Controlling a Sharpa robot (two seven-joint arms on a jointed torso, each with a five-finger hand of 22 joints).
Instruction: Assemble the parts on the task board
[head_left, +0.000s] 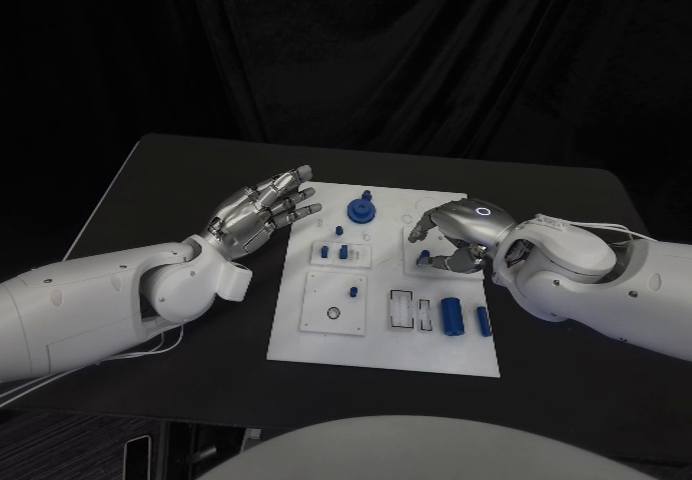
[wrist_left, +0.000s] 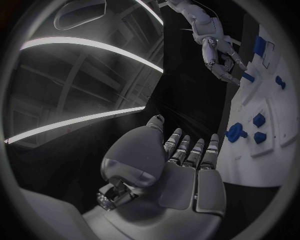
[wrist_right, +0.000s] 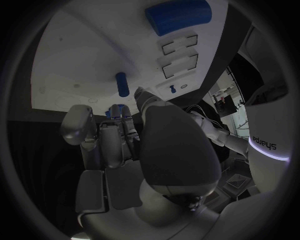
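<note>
Board (head_left: 329, 340) mid-assembly: white plate at the centre of the frame, on the black bench (head_left: 173, 180).

Largest first: the bench sits before a black curtain at the top of the frame, and the board's blue parts lie on it — a round knob (head_left: 361, 210) at upper centre, two cylinders (head_left: 451, 315) at lower right. Left hand (head_left: 263, 215), left of centre just off the board's edge, hovers with fingers spread wide, holding nothing. Right hand (head_left: 450, 238), right of centre, is curled down over a small peg (head_left: 426, 259); whether it grips the peg I cannot tell. The step looks like picking or seating that peg; next calls for a firm pinch and a straight alignment over its hole.
</note>
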